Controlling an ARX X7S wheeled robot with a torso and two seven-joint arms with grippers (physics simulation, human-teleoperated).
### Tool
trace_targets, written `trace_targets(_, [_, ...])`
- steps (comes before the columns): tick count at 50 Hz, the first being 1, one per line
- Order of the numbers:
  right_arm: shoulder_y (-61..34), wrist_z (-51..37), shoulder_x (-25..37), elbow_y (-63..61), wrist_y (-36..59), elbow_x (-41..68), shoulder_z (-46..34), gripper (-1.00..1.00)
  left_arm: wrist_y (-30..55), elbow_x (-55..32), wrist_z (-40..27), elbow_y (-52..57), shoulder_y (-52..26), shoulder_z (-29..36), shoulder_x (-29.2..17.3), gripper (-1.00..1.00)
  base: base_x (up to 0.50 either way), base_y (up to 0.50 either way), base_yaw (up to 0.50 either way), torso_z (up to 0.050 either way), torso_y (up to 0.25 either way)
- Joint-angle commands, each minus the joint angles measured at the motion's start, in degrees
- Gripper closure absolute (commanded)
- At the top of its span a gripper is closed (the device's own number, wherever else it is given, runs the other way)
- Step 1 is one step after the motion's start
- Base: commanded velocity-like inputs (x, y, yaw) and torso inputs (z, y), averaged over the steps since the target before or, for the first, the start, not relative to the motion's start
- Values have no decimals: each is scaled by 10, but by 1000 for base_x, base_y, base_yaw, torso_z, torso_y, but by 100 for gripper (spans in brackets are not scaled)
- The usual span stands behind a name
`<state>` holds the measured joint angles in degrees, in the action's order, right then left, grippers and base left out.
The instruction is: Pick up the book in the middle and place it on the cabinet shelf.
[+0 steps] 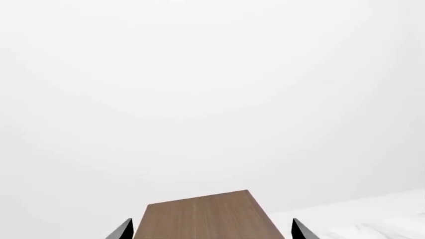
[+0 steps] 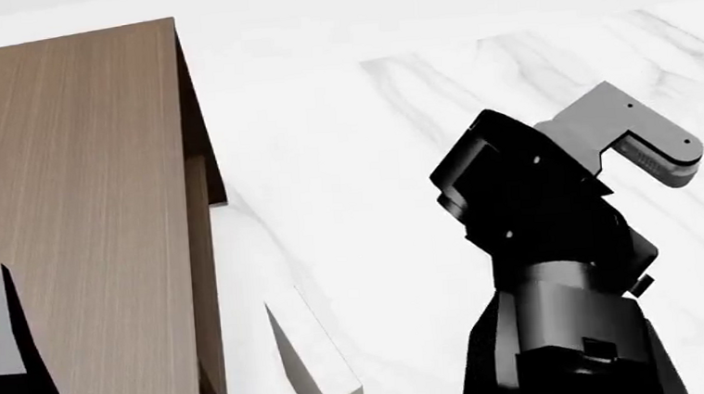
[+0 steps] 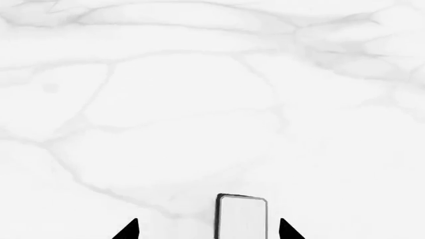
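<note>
Your right end effector [image 3: 209, 229], spread and empty, straddles the standing book [image 3: 242, 219] off-centre on the bench [image 3: 199, 99], so closing may topple it, well short of the cabinet shelf [image 2: 69, 226] at 9 o'clock.

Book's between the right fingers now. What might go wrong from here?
The book sits off-centre between the open fingers of the right gripper, so closing may push or tip it. The left gripper hangs open over the cabinet top and may block the placement.
</note>
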<state>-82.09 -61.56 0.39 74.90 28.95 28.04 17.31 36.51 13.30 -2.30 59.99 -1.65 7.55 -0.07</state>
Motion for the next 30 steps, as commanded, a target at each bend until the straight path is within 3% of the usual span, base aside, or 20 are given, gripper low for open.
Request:
trace_targets(1, [7, 25, 0, 0, 9, -85, 84, -100, 0, 3, 1, 0, 0, 4, 0, -100, 0, 0, 0, 0, 0])
trace_targets(3, [11, 57, -1, 1, 9, -93, 98, -100, 0, 0, 1, 0, 1, 1, 0, -100, 0, 0, 0, 0, 0])
trace_targets(13, [30, 58, 2, 1, 5, -145, 163, -100, 0, 1, 2, 0, 2, 4, 0, -100, 0, 0, 0, 0, 0])
trace_targets(15, [30, 60, 4, 1, 39, -161, 168, -100, 0, 0, 0, 0, 2, 2, 0, -100, 0, 0, 0, 0, 0])
trace_targets(30, [59, 81, 9, 1, 7, -215, 240, -100, 1, 1, -1, 0, 5, 6, 0, -100, 0, 0, 0, 0, 0])
